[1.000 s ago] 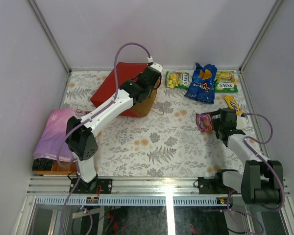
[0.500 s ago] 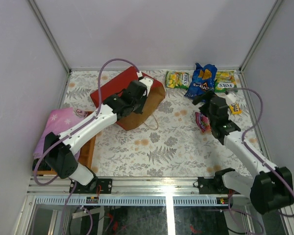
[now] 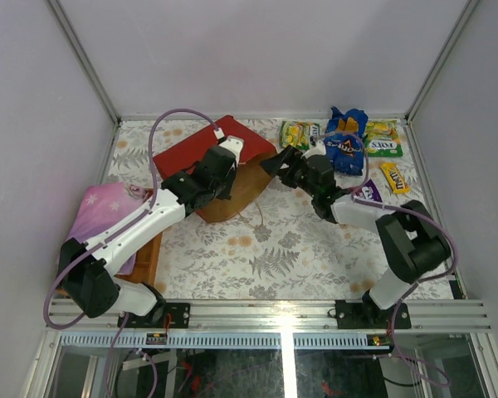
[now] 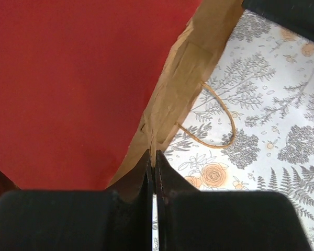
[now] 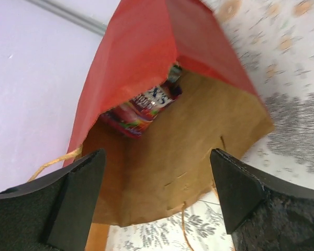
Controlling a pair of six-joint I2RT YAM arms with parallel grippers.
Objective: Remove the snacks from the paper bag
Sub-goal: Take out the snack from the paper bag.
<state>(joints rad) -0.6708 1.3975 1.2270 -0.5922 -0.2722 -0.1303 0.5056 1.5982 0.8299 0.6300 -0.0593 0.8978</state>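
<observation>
The red paper bag [image 3: 201, 147] lies on its side, its brown inside [image 3: 242, 189] facing right. My left gripper [image 3: 230, 176] is shut on the bag's upper brown rim [image 4: 156, 137]; a string handle [image 4: 223, 127] hangs on the table beside it. My right gripper [image 3: 274, 162] is open and empty at the bag's mouth [image 5: 157, 194], its fingers either side of the opening. A red snack packet [image 5: 140, 109] lies deep inside the bag. Outside at the back right lie green-yellow packs [image 3: 300, 134], a blue chip bag [image 3: 345, 146], a yellow bar [image 3: 393, 177] and a purple pack [image 3: 368, 191].
A folded purple cloth [image 3: 100, 217] rests on a wooden tray [image 3: 148, 259] at the left edge. Metal frame posts and white walls close in the table on three sides. The two arms come close together over the bag.
My right gripper left the purple-pink pack on the table and swung left to the bag's mouth. My left gripper pulled the bag's rim nearer, and the mouth now gapes wider.
</observation>
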